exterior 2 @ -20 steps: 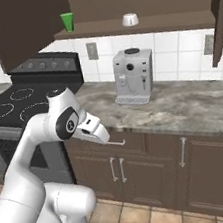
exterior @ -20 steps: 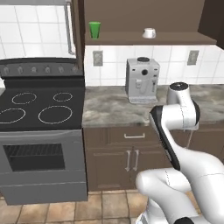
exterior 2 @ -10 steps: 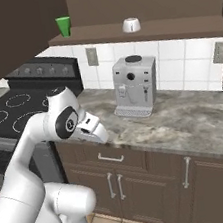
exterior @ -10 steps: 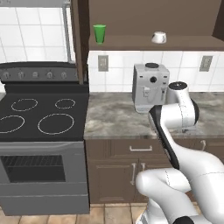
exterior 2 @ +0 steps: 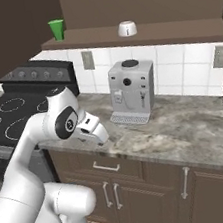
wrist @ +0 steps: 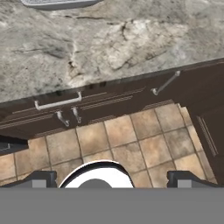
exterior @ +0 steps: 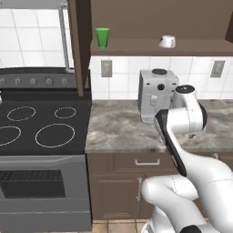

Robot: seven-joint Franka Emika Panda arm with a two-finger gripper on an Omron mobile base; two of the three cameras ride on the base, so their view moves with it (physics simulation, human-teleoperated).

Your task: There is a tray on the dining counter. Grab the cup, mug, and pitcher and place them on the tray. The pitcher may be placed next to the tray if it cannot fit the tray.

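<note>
The green cup (exterior: pixel 102 37) (exterior 2: pixel 57 29) stands on a high wooden wall shelf (exterior: pixel 136 47) beside the stove's cabinet. The white mug (exterior: pixel 167 41) (exterior 2: pixel 127 29) sits further right on the same shelf. My gripper (exterior 2: pixel 99 134) (wrist: pixel 113 180) hangs over the front edge of the kitchen counter, pointing down at the floor. It is open, its fingertips (wrist: pixel 41 178) wide apart with nothing between them, far below both vessels. The pitcher, the tray and the dining counter are out of view.
A grey coffee machine (exterior: pixel 154 93) (exterior 2: pixel 130 90) stands on the marbled counter (exterior: pixel 118 127) (exterior 2: pixel 186 127) under the shelf. A black stove (exterior: pixel 41 127) (exterior 2: pixel 12 110) is to the left. Dark drawers and cabinet doors (wrist: pixel 109 105) run below the counter edge.
The whole picture has shifted and grown: the base has driven closer to the counter. The arm keeps its pose and the gripper stays open.
</note>
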